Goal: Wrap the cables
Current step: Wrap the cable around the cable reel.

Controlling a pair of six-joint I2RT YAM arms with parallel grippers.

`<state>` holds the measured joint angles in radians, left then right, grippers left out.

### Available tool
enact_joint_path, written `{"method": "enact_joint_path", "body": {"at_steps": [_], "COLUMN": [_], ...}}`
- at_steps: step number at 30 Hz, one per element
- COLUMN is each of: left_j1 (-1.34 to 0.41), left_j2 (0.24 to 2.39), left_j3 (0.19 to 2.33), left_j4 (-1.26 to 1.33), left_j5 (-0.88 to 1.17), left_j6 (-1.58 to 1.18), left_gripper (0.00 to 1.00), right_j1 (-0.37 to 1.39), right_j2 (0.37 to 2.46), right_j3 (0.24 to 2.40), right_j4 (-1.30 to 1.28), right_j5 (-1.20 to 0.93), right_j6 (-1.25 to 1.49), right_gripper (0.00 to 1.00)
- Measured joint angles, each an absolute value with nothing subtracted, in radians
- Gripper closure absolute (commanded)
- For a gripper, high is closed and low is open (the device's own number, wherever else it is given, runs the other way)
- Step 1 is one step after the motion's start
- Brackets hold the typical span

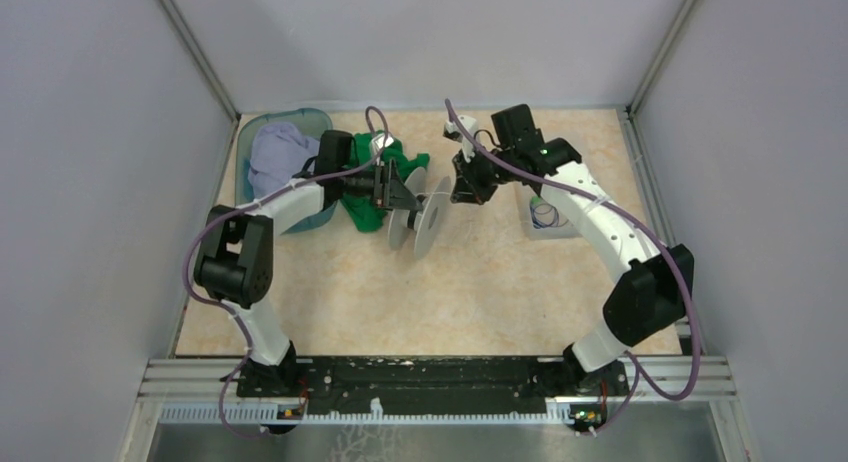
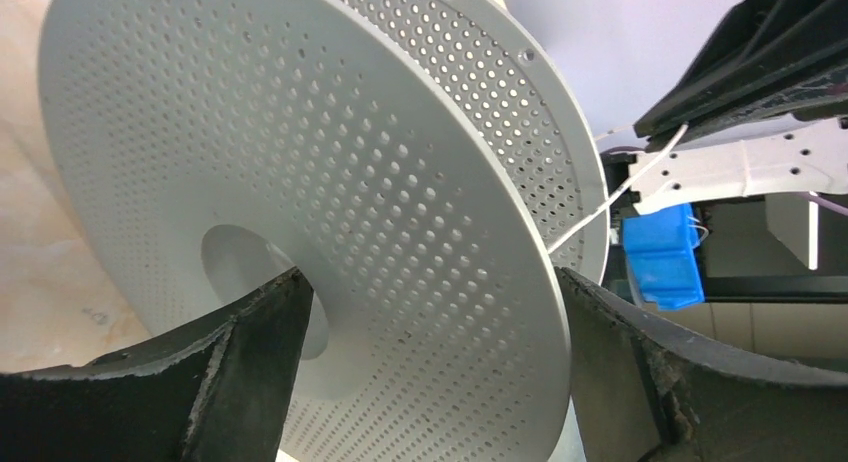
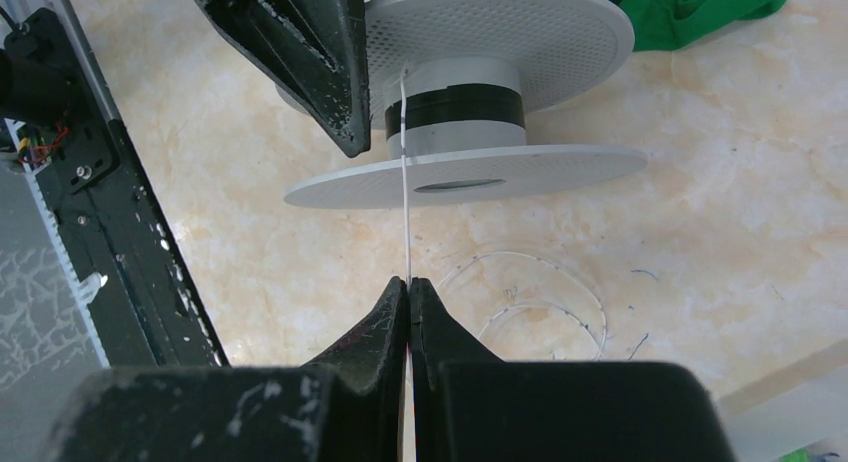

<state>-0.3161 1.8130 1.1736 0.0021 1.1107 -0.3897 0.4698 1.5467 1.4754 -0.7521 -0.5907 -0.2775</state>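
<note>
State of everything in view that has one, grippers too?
right gripper: shut on whitish cable.
whitish cable: taut from the pinch to spool core; slack loops on table.
left gripper: jaws wide astride spool; grip unclear.
spool: on edge.
blue cable: coiled in tray.

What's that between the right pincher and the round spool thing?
A hair-thin white cable, pulled straight from the shut right gripper to the core of the spool. Nothing else lies on that stretch. The right wrist view shows it.

Overhead cam; wrist cams nr spool (image 1: 430, 222)
</note>
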Motion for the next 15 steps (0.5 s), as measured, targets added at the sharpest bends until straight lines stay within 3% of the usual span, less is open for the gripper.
{"method": "enact_joint_path", "body": {"at_steps": [15], "left_j1": [-0.332], "left_j2": [1.715], "left_j3": [1.237], "left_j4": [-0.241], "left_j5": [0.863], "left_j6": [-0.203], "left_gripper": [0.25], "right_j1": [0.482], "right_j2": [1.589], "right_j3": [1.502], "right_j4": [-0.751], "right_j5": [-0.559], "right_j6": [-0.26], "right_gripper": [1.0]}}
